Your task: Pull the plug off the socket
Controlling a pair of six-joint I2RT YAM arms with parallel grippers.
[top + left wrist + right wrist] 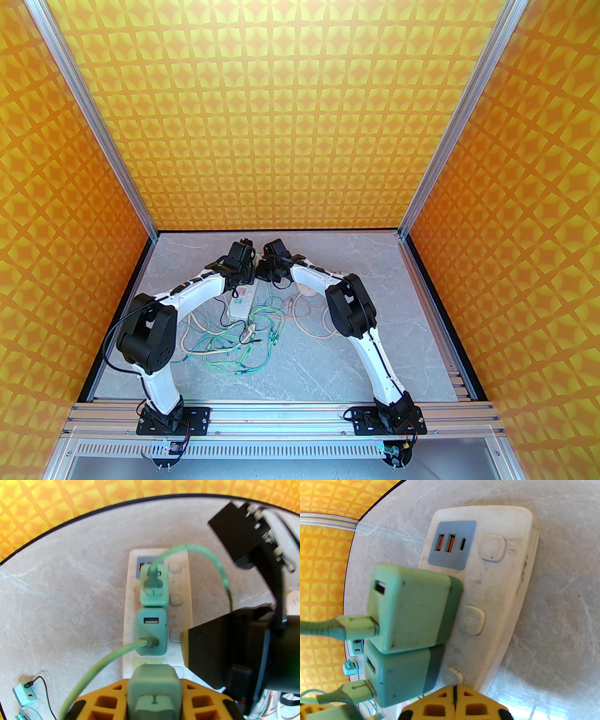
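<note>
Three green plugs in a row along one white socket strip (499, 597), far centre of the worktop (58, 597). The left gripper (154, 698) pinches the nearest plug (153, 679) around the strip's middle; whether its pins are seated, can't tell. The right gripper (453, 702), fingers pressed together, bears down on the strip beside the buttons. Two loose green adapters (23, 692) lie close together, off to the side

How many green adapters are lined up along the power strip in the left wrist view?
3: far adapter at the far end of the power strip; middle adapter touching it; near adapter between the left claw fingers. More may be hidden under the arms.
</note>
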